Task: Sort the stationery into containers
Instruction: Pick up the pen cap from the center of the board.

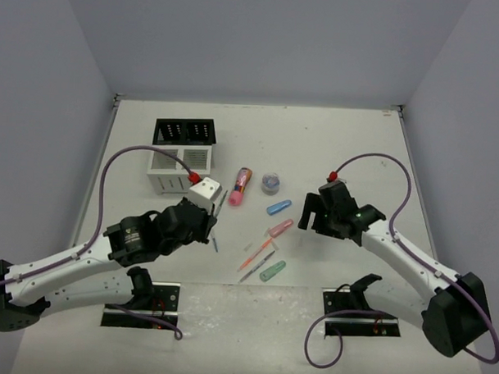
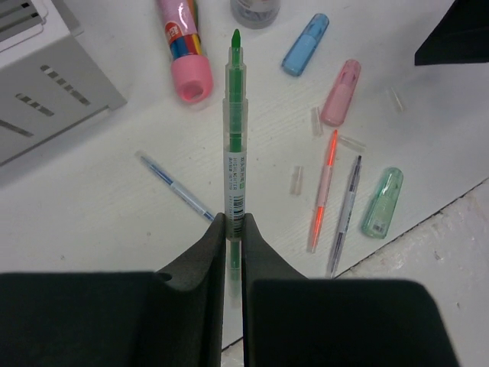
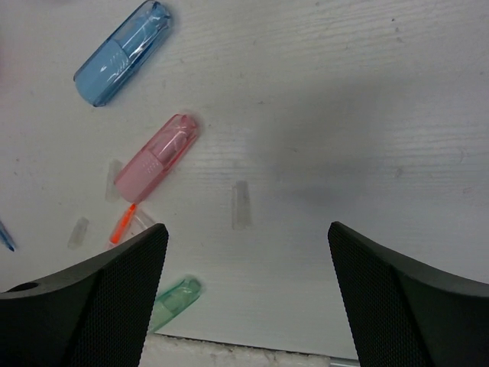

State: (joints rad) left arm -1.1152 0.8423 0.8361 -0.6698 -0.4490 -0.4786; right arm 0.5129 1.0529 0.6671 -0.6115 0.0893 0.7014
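My left gripper is shut on a thin green pen, held off the table and pointing past the right side of the white slatted box. From above, the pen sticks out of the gripper in front of the white box and black rack. On the table lie a pink tube, grey-blue roll, blue capsule, pink capsule, green capsule, orange pen, grey pen and blue pen. My right gripper is open and empty, above bare table right of the pink capsule.
Small clear pen caps lie loose among the pens, one between my right fingers' span. The table's near edge runs just below the green capsule. Grey walls enclose the table on three sides.
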